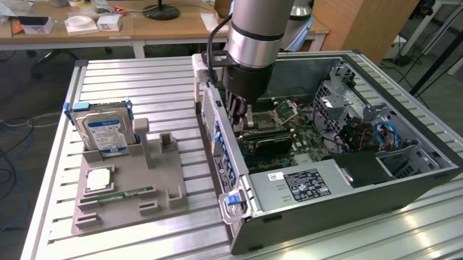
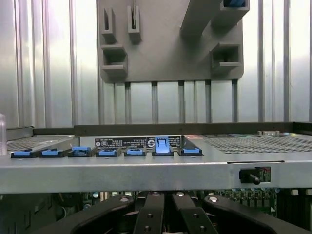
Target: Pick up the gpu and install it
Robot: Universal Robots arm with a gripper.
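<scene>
Ribbed metal desk (image 1: pixel 130 76) carries open computer case (image 1: pixel 376 179). Gripper (image 1: pixel 242 111) lowered inside case near rear wall, jaws closed tight. Gpu (image 1: pixel 266 142) seated on motherboard just below gripper.

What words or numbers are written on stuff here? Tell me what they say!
None can be read.
Hard drive blue label: too blurred.
Power supply black sticker: too small.
Small red-and-white sticker beside it: too small.
Case edge strip label: too small.
</scene>
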